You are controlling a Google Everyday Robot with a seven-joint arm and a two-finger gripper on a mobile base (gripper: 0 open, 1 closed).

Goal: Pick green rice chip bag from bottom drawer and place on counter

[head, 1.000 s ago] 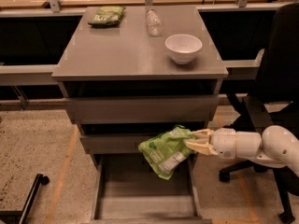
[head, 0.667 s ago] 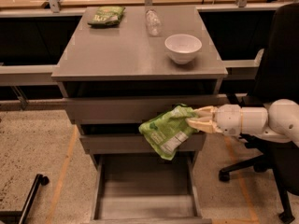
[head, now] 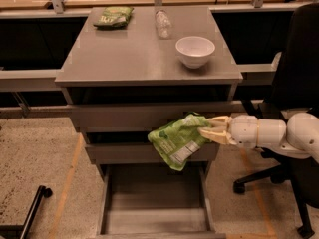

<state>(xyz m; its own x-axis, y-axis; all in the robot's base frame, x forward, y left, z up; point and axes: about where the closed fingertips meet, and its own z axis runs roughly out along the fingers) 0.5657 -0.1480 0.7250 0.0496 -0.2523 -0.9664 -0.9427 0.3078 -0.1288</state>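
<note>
I see the gripper [head: 209, 131] pinching the green rice chip bag [head: 178, 140] by its edge. The bag hangs crumpled, light green, its white label tilted, above the bottom drawer [head: 155, 203].

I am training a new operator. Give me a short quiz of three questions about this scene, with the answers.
1. True or false: the light-green chip bag hangs above the open bottom drawer.
2. The end effector, to the right in front of the drawers, is: A) open and empty B) shut on the chip bag C) shut on a drawer front.
3. Fill in: on the counter are a bottle, a darker green bag and a white ____.
Key: 1 true; 2 B; 3 bowl.
</note>
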